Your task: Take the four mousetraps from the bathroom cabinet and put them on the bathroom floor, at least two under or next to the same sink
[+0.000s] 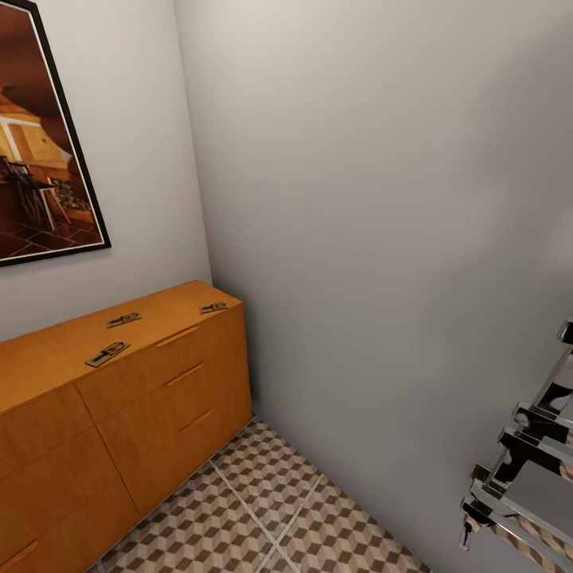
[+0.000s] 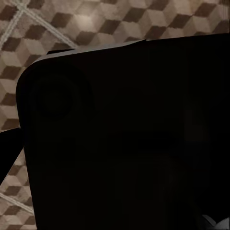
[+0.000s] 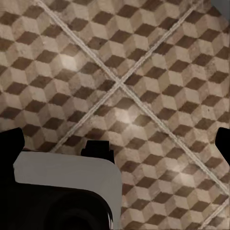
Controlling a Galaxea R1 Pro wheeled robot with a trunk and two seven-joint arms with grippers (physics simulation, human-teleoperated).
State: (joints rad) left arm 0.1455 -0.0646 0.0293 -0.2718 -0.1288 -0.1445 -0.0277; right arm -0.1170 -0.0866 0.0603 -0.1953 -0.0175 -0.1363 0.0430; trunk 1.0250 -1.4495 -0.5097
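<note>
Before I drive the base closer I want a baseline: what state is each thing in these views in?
Long orange-brown wooden cabinet: drawers all shut.
Nearest small flat dark mousetrap: lying flat on the cabinet top.
Middle mousetrap: flat on the top, untouched.
Far mousetrap: flat near the top's corner.
Cube-patterned tiled floor: no trap on the part seen.
Black-framed picture: hanging on the wall.

I see the cabinet (image 1: 151, 398) against the left wall, running into the corner, standing on the bathroom floor (image 1: 263, 509). Three mousetraps lie flat on its top, well apart from each other: one (image 1: 107, 354) near the front edge, one (image 1: 124, 320) further back, one (image 1: 212, 307) close to the corner end. Floor tiles in front of the cabinet carry nothing. My right wrist view looks down on the cube-pattern tiles (image 3: 143, 72) and pale grout lines.
</note>
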